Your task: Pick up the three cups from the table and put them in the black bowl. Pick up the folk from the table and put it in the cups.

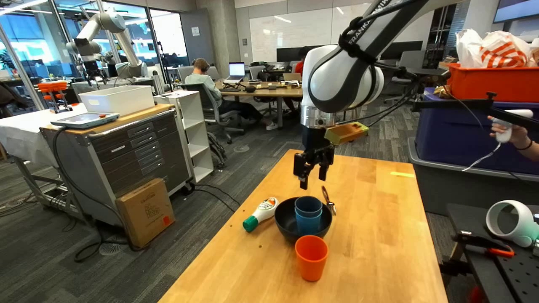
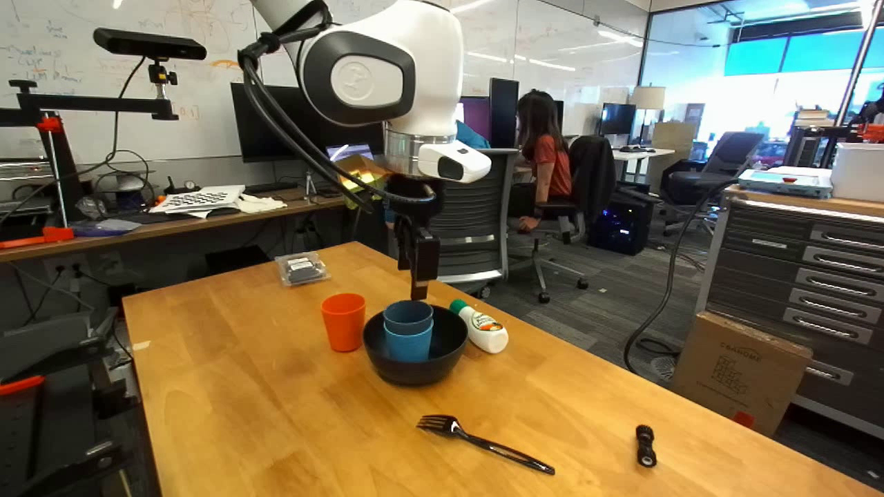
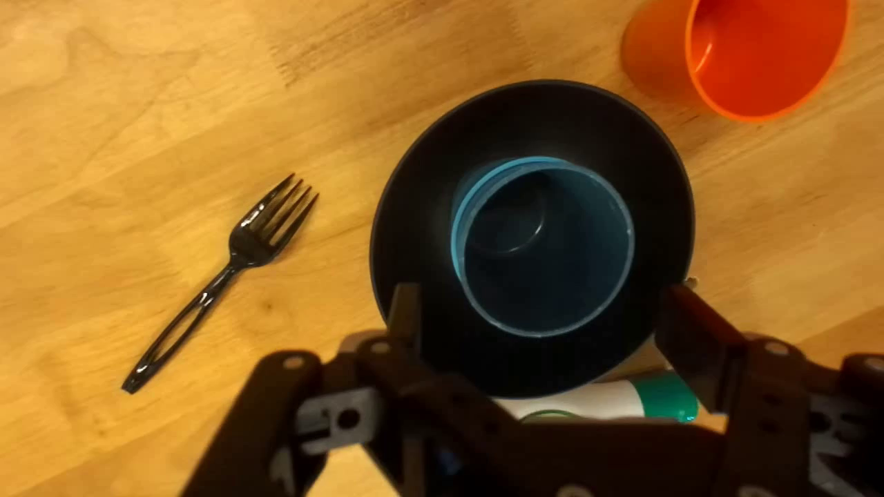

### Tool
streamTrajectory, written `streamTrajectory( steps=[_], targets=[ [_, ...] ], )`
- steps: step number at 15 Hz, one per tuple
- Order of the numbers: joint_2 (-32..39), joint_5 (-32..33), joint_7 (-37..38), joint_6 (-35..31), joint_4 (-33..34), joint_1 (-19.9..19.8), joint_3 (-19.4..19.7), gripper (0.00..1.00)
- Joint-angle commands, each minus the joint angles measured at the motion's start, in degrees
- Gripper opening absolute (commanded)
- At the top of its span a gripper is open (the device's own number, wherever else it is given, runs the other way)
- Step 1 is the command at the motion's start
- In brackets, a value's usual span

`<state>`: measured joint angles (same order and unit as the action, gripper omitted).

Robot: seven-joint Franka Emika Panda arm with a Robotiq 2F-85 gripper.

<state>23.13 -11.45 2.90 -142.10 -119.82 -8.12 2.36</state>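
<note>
We are seeing the dark blue cup [image 2: 409, 318] nesting in the bright blue cup [image 2: 408, 348], both sitting inside the black bowl [image 2: 414, 373]. The orange cup [image 2: 343, 323] is standing upright just beside the bowl, and the fork [image 3: 248, 250] is lying apart from it. Above the bowl the gripper [image 1: 313, 179] is hanging unclenched, its fingers [image 3: 697, 338] standing wide apart. Only the wrist view is showing us the dark blue cup's bottom; only an exterior view is giving us a clear packet [image 2: 302, 268] and a small black object [image 2: 645, 446]. A white bottle [image 2: 488, 333] is sharing the wooden table [image 2: 276, 414], and beyond, a person [image 1: 202, 80] is sitting at a desk [image 1: 257, 93]
</note>
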Motion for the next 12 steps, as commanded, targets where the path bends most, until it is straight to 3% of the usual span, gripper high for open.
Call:
streamTrajectory(
  steps=[1, 9, 10, 11, 12],
  targets=[
    [-9.48, -1.54, -4.51, -4.58, -10.24, -0.12, -0.98, 1.00],
    [-22.73, -0.30, -7.88, -7.61, -28.41, 1.19, -0.24, 1.00],
    [-23.96, -1.44, -10.28, -5.03, -29.55, 1.11, -0.36, 1.00],
    [-19.47, -0.21, -7.22, -6.26, -25.55, 1.33, 0.23, 1.00],
    [-20.47, -0.23, -8.04, -6.03, -27.06, 1.42, 0.28, 1.00]
  ],
)
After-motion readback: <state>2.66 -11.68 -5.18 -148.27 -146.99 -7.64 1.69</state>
